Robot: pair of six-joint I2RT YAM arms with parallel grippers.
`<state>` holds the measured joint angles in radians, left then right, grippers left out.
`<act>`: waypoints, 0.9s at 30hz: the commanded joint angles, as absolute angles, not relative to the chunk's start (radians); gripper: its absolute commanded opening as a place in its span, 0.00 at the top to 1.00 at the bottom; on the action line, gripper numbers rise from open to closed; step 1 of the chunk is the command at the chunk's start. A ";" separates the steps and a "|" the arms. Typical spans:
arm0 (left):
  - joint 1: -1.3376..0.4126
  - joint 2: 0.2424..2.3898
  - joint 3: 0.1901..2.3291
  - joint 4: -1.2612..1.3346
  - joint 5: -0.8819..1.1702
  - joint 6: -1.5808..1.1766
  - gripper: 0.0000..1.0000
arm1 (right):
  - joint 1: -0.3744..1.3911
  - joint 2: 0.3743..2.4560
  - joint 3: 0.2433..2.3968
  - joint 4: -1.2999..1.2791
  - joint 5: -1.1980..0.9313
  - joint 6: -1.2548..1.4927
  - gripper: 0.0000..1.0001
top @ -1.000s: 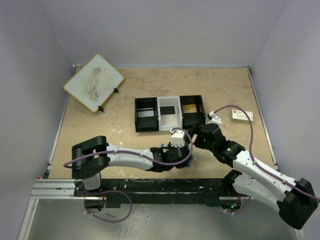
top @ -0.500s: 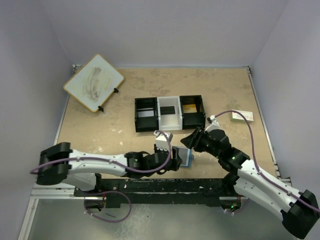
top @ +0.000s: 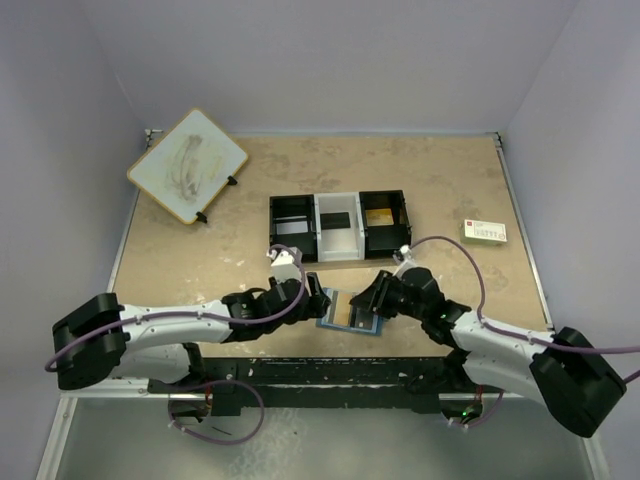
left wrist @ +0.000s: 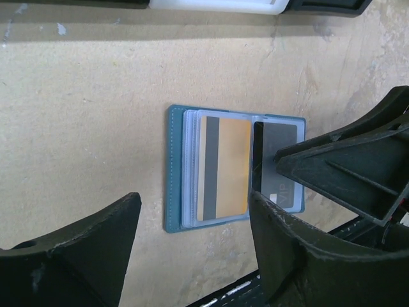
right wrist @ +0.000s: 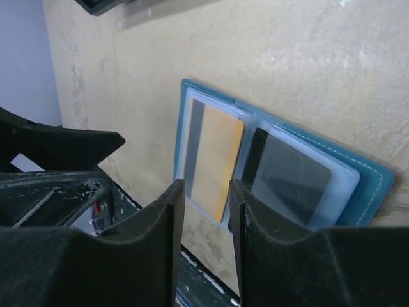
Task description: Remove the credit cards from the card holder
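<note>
On table (top: 200, 270): card holder (left wrist: 233, 169) open, corner hidden; left gripper (left wrist: 193, 211) wide apart, right gripper (right wrist: 204, 192) narrowly.

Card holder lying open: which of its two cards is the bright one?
The orange card with a dark stripe, in a clear sleeve of the card holder. In the left wrist view it lies left of the dull grey card.

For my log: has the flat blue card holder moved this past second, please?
Yes. The flat blue card holder moved left, from below the right compartment of the black-and-white tray toward its middle.
</note>
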<state>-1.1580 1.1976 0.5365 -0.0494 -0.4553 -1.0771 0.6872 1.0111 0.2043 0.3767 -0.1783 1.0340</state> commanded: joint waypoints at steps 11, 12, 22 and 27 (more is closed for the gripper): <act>-1.140 1.385 0.667 0.099 -0.341 -0.999 0.49 | 0.690 1.204 0.118 0.731 -0.306 1.071 0.67; -1.139 1.396 0.675 0.095 -0.340 -0.994 0.50 | 0.690 1.218 0.127 0.726 -0.302 1.063 0.68; -1.140 1.535 0.760 0.001 -0.350 -0.962 0.67 | 0.691 1.315 0.113 0.800 -0.265 1.074 0.73; -1.143 1.575 0.762 -0.022 -0.353 -0.973 0.75 | 0.690 1.353 0.127 0.811 -0.265 1.080 0.75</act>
